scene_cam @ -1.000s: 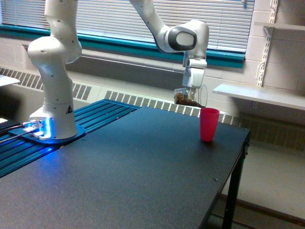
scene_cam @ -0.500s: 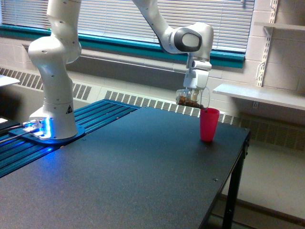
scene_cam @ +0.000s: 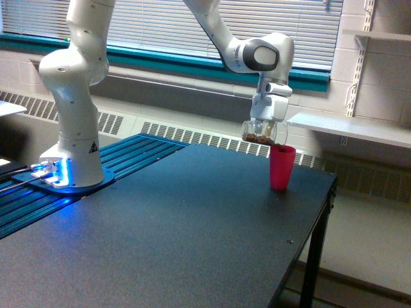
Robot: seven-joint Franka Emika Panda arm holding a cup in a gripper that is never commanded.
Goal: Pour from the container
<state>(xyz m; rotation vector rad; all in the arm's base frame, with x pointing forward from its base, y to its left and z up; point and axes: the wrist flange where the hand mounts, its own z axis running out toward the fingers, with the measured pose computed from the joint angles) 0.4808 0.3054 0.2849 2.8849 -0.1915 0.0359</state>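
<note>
Holding item: container (scene_cam: 262, 133), clear, brown bits inside, clamped in gripper (scene_cam: 266, 119) fingers, tipped sideways above pink cup (scene_cam: 282, 167) on worktop (scene_cam: 192, 224), positioned for pouring.

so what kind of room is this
Probably a lab or classroom set up for robot work: a robot arm bolted beside a black table, painted block walls, blinds over the window, and bracket shelving on the wall.

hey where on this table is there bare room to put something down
Most of the black table is bare: the whole stretch between the robot base and the pink cup, and everything in front. Only the far corner is crowded, where the gripper holds the clear container above the pink cup.
</note>
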